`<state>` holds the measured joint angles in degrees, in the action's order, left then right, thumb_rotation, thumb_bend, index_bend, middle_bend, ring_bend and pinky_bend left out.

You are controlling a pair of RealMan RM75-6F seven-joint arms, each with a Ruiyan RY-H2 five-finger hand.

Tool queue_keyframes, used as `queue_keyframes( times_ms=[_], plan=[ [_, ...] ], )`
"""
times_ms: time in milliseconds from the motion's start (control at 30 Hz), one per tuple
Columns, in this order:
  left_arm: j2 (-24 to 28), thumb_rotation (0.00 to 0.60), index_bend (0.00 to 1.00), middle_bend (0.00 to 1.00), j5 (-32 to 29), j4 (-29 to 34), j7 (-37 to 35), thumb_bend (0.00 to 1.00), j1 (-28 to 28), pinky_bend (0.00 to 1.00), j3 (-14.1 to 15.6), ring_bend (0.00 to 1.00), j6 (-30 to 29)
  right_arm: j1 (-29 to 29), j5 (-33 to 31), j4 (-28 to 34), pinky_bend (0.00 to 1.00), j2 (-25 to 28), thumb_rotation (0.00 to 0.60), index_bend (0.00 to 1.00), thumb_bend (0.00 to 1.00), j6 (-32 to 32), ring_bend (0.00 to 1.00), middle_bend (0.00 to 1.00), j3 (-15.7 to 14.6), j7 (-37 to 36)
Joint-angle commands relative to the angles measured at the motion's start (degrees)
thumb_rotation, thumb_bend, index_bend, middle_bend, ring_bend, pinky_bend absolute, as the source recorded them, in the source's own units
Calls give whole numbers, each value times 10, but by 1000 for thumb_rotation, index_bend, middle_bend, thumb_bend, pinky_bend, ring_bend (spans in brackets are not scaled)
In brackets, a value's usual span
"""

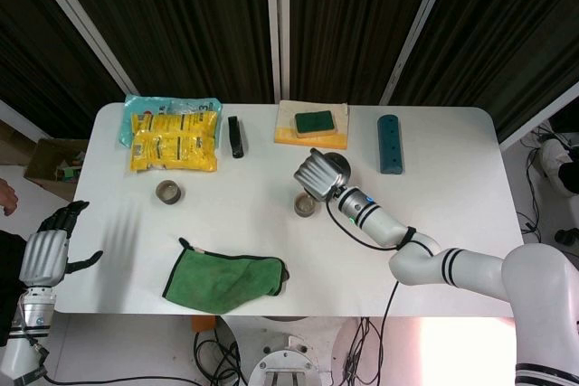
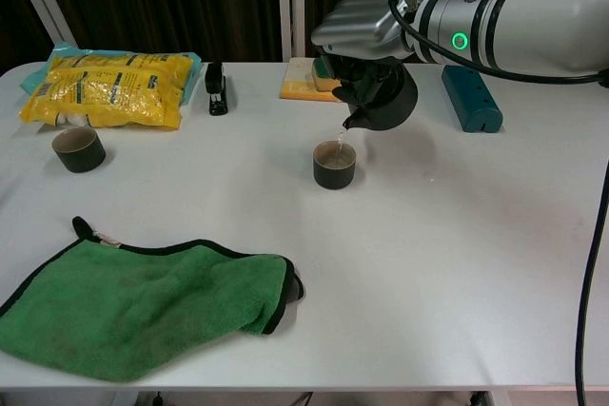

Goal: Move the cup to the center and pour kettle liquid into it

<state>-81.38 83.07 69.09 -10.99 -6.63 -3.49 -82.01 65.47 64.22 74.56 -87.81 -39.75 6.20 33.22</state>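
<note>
My right hand (image 2: 366, 21), upper centre of the chest view, grips the black rounded kettle (image 2: 383, 100), tilted spout-down. A thin stream falls into the dark cylindrical cup (image 2: 334, 164) just below, mid-frame on the white table (image 2: 457, 254). My left hand (image 1: 50, 246), lower left of the head view, hangs off the table edge, fingers spread, holding nothing.

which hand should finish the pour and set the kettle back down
The right hand. It already holds the kettle tilted over the centre cup, with liquid running from the spout. The left hand hangs open off the table's left edge, far from both.
</note>
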Motion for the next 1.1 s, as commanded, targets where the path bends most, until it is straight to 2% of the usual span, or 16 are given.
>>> queue_keyframes(
  times_ms=[33,1100],
  plan=[
    [0,600,159,127,1,0,-1,131,0,253,0,149,-1,1,-2,1,461,0,600,1000,594,1,937,1000,-1,3],
    [0,600,159,127,2,-4,-6,130,1,252,0,149,-2,14,-25,3,461,-6,600,1000,594,3,936,1000,-6,34]
  ],
)
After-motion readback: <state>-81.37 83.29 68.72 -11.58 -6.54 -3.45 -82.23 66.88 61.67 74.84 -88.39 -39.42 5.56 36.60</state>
